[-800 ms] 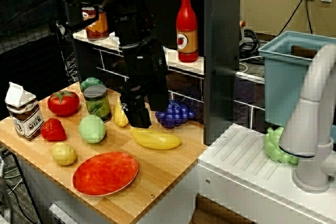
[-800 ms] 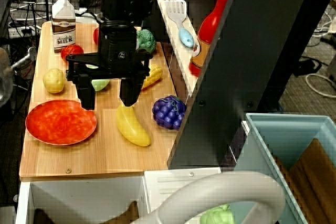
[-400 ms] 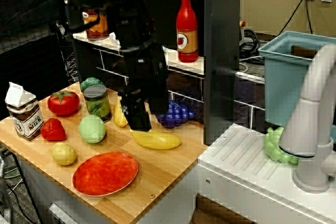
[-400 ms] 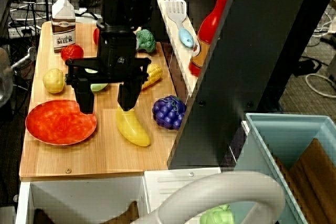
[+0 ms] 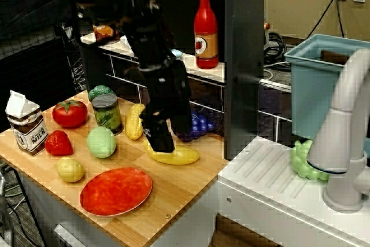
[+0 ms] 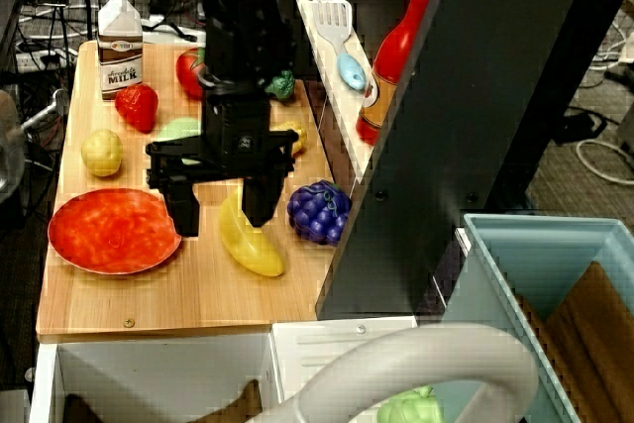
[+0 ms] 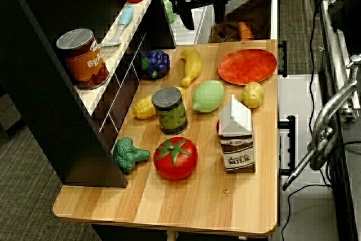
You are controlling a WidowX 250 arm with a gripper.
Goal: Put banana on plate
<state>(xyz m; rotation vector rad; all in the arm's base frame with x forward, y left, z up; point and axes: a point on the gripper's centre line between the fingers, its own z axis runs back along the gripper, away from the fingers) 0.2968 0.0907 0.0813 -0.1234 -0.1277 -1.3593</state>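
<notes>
Over the wooden counter, the gripper is hanging with its two black fingers spread wide and nothing between them. One finger is standing near the plate's rim and the other is sitting over the upper end of the banana. This looks like the approach-and-align step: the fruit is not yet grasped and is lying flat on the board.

That banana is resting between the red plate and the purple grapes, close to both but, as far as the pictures show, touching neither. In the overhead view its long axis is running from the upper end near the corn down and slightly toward the counter's front edge, the lower tip pointing away from the arm. The fingers are opening roughly across that axis, which suits a grip on the narrow width.

Judging from this, the next move is calling for a small shift toward the grapes so the fingers straddle the banana's middle, then a descent and a close, keeping clear of the plate's rim.
</notes>
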